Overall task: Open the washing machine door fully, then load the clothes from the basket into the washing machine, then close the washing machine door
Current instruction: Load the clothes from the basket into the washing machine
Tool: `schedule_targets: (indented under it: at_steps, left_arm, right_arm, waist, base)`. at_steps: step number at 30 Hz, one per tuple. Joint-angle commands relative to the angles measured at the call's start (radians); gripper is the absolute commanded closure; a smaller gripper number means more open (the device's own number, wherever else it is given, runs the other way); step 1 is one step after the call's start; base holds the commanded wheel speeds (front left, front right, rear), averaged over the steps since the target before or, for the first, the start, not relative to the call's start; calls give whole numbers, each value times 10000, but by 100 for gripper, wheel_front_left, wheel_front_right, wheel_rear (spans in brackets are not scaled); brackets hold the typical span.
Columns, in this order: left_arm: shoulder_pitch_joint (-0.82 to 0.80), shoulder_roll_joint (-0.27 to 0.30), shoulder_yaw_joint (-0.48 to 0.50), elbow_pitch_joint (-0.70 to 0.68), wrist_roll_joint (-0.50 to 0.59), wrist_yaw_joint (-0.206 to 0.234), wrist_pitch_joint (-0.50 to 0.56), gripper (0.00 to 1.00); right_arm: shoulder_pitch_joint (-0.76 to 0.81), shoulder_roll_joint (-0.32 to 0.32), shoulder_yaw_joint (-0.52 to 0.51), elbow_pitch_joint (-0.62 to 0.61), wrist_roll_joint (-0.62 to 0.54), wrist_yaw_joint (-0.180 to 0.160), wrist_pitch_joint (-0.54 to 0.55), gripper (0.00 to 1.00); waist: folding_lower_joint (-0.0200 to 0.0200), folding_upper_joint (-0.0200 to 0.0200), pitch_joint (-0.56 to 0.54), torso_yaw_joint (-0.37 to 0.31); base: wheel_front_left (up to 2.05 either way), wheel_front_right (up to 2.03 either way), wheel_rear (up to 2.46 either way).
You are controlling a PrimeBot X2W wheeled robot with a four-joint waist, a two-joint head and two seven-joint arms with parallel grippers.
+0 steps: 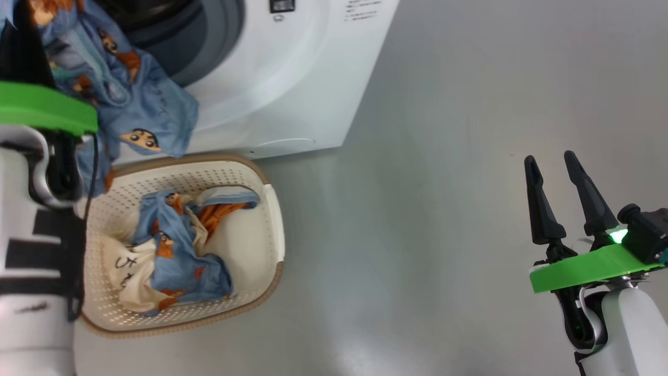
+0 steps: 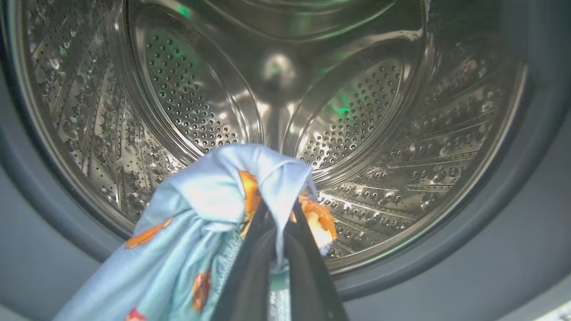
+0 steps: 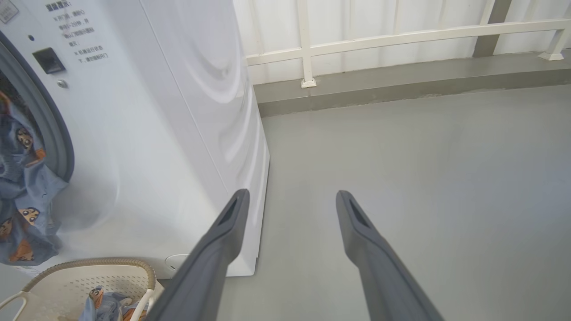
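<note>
1. In your head view the pale left forearm (image 1: 31,235) and its green collar (image 1: 47,109) cover the left edge; the washing machine (image 1: 292,78) is cut off at the top, and the print on its front is too small to read.
2. In the left wrist view a light blue garment (image 2: 209,196) is draped over the tips of the left gripper (image 2: 281,209); you cannot see where the fingers (image 2: 254,267) meet.
3. The basket (image 1: 274,219) sits on the grey floor (image 1: 443,209) just in front of the machine; whether it touches the base you cannot tell; it holds more clothes (image 1: 177,256), blue printed pieces piled over a cream piece (image 1: 125,271) with black marks.
4. The held garment hangs at the mouth of the steel drum (image 2: 379,111), inside the grey gasket (image 2: 513,214); its tail falls down the machine's front toward the basket's back rim.
5. The left jaws are pressed together on that garment.
6. The right gripper (image 1: 549,159) is over bare floor, well to the right of the basket; its jaws are wide apart, with nothing between them.
</note>
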Motion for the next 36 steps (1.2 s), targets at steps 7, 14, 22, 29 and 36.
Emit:
schedule_targets:
  at_steps: [7,14,22,29,36]
  left_arm:
    - [-1393,930,-210,2042,125,-15,-53,100]
    - [-2482,1464,-549,3543,299,-15,-53,100]
    - [-3166,1729,428,1178,1108,-15,-53,100]
    - [-2659,1307,1207,-138,1760,-15,-53,100]
    - [-2314,1276,645,1638,1786,-15,-53,54]
  right_arm:
    - [-169,111,509,-236,69,16,-48,0]
    - [-166,208,745,-251,101,16,-48,0]
    - [-249,301,797,-334,115,16,-48,0]
    - [-442,411,932,-323,90,16,-48,0]
    - [-393,412,981,-314,95,16,-48,0]
  waist:
    - [0,-1,405,-709]
    - [0,-1,555,-1131]
    - [0,-1,883,-1303]
    - [0,-1,1036,-1332]
    - [0,-1,953,-1252]
  base:
    - [0,0,0]
    - [0,0,0]
    - [0,0,0]
    - [0,0,0]
    - [0,0,0]
